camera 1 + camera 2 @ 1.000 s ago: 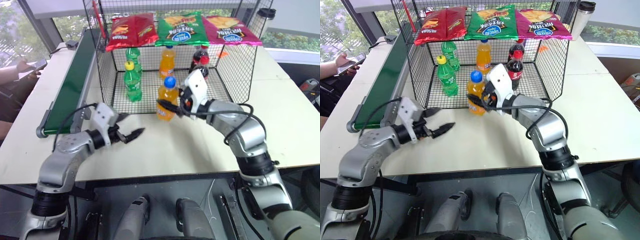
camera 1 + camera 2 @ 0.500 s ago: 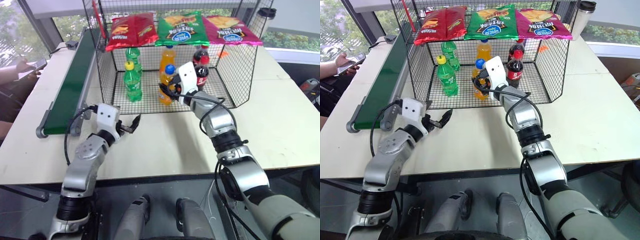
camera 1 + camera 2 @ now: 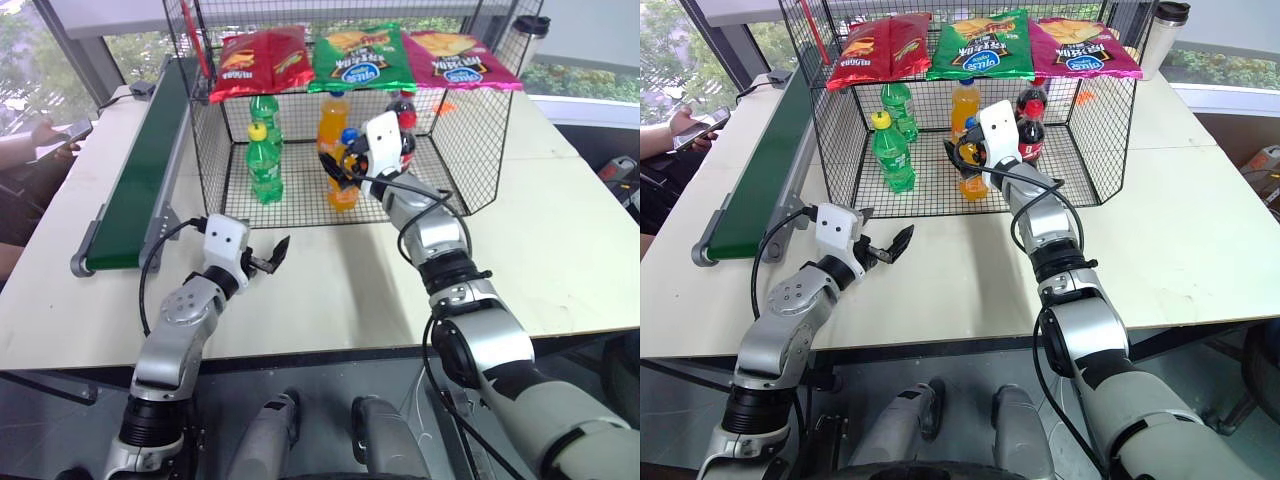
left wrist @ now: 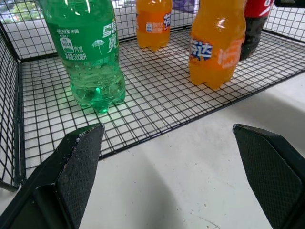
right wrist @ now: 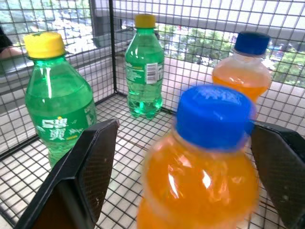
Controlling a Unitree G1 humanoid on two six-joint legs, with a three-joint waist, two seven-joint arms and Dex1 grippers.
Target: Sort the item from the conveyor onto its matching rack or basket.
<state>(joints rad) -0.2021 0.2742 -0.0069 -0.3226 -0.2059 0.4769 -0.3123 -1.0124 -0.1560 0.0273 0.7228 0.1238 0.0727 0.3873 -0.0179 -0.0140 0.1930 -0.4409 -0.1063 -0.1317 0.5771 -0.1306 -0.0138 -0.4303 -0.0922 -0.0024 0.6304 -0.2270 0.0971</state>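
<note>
Orange soda bottle (image 5: 202, 176) between right claw (image 5: 190, 191) fingers

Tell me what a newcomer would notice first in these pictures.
The eye goes to the right hand reaching into the black wire basket, its fingers open on either side of the orange soda bottle standing on the grid floor. Three bright snack bags lie across the basket's top, with green bottles to the left inside. The left hand hovers open over the table.
</note>
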